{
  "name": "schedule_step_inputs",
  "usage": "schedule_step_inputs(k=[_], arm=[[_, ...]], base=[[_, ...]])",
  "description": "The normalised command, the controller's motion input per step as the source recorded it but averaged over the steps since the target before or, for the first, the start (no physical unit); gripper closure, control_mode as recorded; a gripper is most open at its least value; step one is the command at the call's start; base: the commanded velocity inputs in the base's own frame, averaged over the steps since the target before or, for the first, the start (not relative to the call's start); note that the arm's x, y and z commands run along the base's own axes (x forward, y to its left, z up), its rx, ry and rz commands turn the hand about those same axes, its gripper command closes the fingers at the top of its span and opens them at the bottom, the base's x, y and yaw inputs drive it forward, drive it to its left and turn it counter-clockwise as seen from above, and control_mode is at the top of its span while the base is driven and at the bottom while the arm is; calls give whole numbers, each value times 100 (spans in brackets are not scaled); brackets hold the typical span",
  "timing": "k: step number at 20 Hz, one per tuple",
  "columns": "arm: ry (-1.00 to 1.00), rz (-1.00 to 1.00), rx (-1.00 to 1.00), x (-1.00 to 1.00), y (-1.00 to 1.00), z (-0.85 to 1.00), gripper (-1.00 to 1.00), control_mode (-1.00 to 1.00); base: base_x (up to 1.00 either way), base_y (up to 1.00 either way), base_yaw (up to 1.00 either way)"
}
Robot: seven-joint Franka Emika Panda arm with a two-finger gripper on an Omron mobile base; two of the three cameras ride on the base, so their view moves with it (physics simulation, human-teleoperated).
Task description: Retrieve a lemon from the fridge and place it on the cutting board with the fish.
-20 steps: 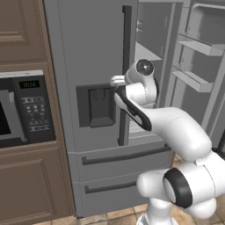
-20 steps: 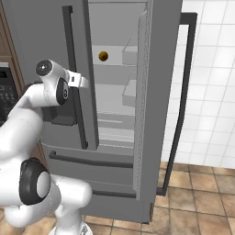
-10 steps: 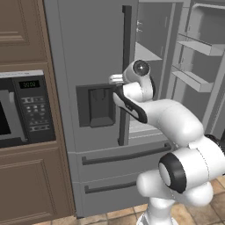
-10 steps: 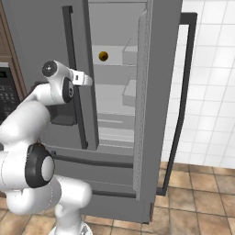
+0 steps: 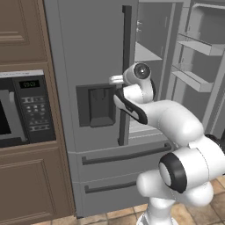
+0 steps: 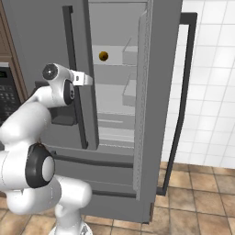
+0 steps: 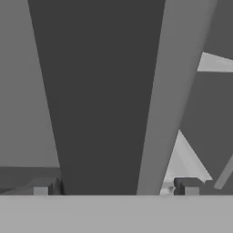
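At the fridge (image 5: 96,66), right door swung wide, left door closed. I note against the earlier frames:
- Gripper (image 7: 116,186): fingers spread wide, not yet gripping, either side of the dark bar handle (image 5: 125,74) of the closed door; it sits much as half a second ago.
- Arm: elbow has risen slightly.
- Lemon (image 6: 103,56): unmoved on an upper shelf inside the fridge, well apart from the gripper.
- Microwave (image 5: 22,110): left of the fridge, unchanged.

A home kitchen: a grey French-door fridge (image 5: 96,88) stands open beside a built-in microwave (image 5: 24,107) in brown wooden cabinets (image 5: 30,184), with white wall tiles (image 6: 213,82) and tan floor tiles (image 6: 197,202).
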Motion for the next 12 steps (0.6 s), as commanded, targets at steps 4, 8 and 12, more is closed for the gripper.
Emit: schedule_step_inputs(k=[4, 8, 12], arm=[[0, 0, 0, 27, 0, 0, 100, -100], [0, 0, 0, 2, 0, 0, 100, -100], [-1, -2, 0, -6, 1, 1, 100, -100]], base=[[0, 0, 0], [0, 0, 0], [0, 0, 0]])
